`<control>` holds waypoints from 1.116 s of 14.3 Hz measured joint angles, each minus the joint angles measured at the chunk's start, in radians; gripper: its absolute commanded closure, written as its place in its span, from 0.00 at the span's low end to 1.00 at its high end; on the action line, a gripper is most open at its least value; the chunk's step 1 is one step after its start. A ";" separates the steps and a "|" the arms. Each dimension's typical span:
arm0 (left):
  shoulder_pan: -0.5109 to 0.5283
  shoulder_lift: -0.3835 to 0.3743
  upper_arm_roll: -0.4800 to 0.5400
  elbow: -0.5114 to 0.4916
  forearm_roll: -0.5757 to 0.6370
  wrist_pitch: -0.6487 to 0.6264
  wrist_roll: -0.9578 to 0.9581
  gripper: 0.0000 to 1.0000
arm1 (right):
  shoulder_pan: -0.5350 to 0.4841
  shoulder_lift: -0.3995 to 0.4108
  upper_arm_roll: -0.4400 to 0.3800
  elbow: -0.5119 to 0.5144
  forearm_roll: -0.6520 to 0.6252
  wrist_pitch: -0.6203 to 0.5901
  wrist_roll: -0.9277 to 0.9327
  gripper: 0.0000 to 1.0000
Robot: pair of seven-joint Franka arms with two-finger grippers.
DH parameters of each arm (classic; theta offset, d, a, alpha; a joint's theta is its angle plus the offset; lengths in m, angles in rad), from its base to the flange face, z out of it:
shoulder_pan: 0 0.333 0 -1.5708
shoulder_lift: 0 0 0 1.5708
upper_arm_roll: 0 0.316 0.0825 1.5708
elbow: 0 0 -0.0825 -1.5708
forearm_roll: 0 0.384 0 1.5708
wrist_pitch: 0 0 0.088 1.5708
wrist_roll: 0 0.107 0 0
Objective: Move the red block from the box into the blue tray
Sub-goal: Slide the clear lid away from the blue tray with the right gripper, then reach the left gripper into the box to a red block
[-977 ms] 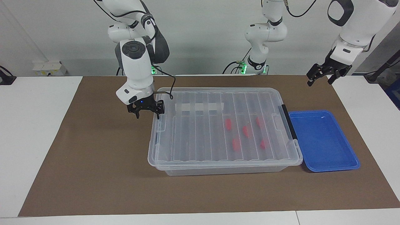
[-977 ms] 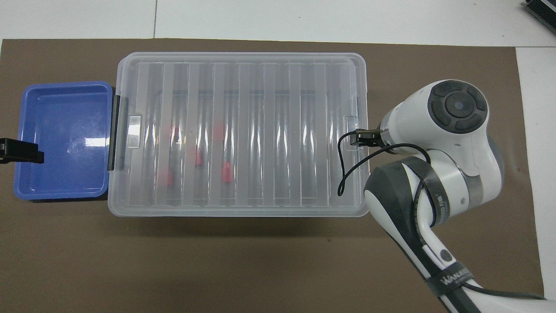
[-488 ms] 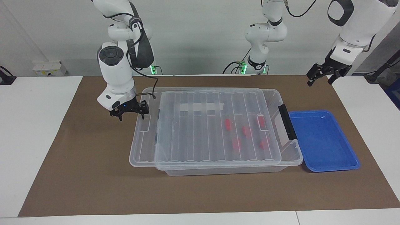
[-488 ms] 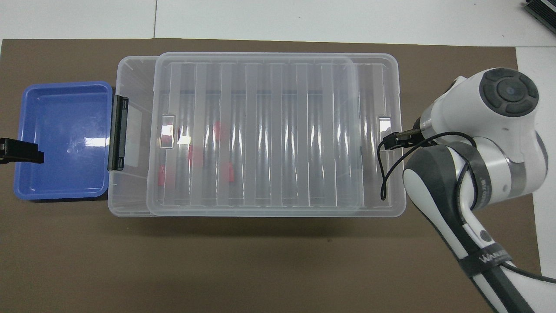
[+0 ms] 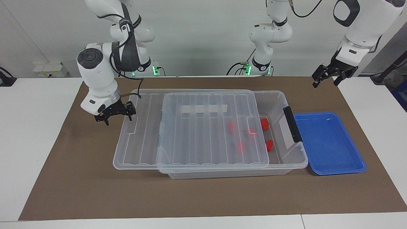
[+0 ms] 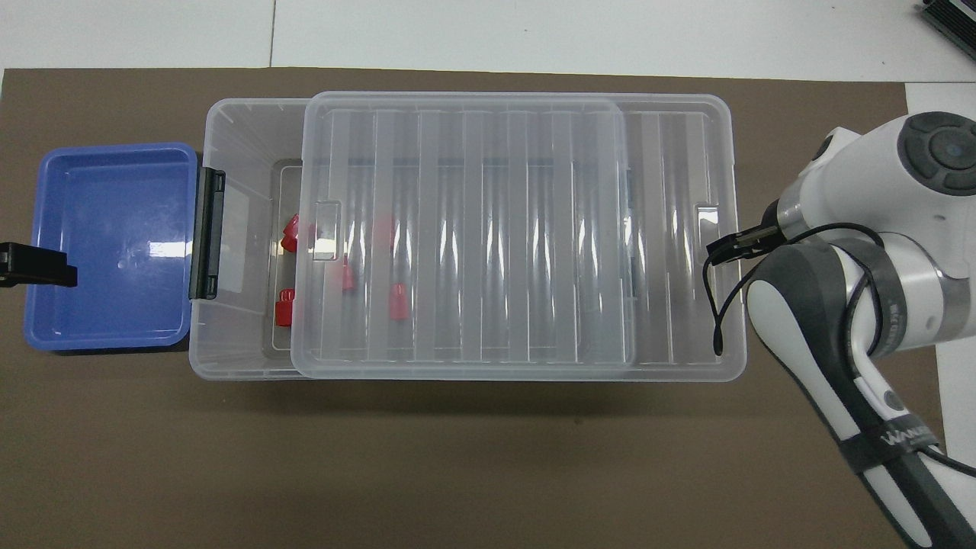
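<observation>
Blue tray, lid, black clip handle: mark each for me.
blue tray (image 5: pixel 341 170), facing view, rim farthest from the robots.
lid (image 6: pixel 465 229), overhead view, middle of its ribbed top.
black clip handle (image 5: pixel 292 124), facing view, middle of the bar.

The box (image 5: pixel 286 167) under my arms looks like clear, glossy plastic, and its ribbed lid (image 5: pixel 190 133) is the same see-through stuff, catching bright streaks of light. A pale matt tape strip (image 5: pixel 203 109) sits on it. The clip handle (image 5: pixel 292 123) is black plastic. The blue tray (image 5: pixel 330 144) is smooth, shiny plastic. The red blocks (image 5: pixel 269 145) look like plastic too. The brown mat (image 5: pixel 95 190) is dull and papery.
</observation>
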 measured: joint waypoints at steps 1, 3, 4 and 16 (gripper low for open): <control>0.000 0.000 0.000 0.000 0.000 0.000 0.000 0.00 | -0.014 0.000 0.000 0.000 0.000 0.000 -0.035 0.00; 0.000 0.000 0.000 0.000 0.000 0.000 0.000 0.00 | -0.043 0.000 0.000 0.000 0.000 0.000 -0.106 0.00; 0.000 0.000 0.000 0.000 0.000 0.000 0.000 0.00 | -0.054 0.000 -0.001 0.000 0.000 0.000 -0.137 0.00; -0.018 0.000 -0.021 0.000 -0.001 -0.004 -0.034 0.00 | -0.090 -0.001 -0.001 -0.001 0.000 0.000 -0.242 0.00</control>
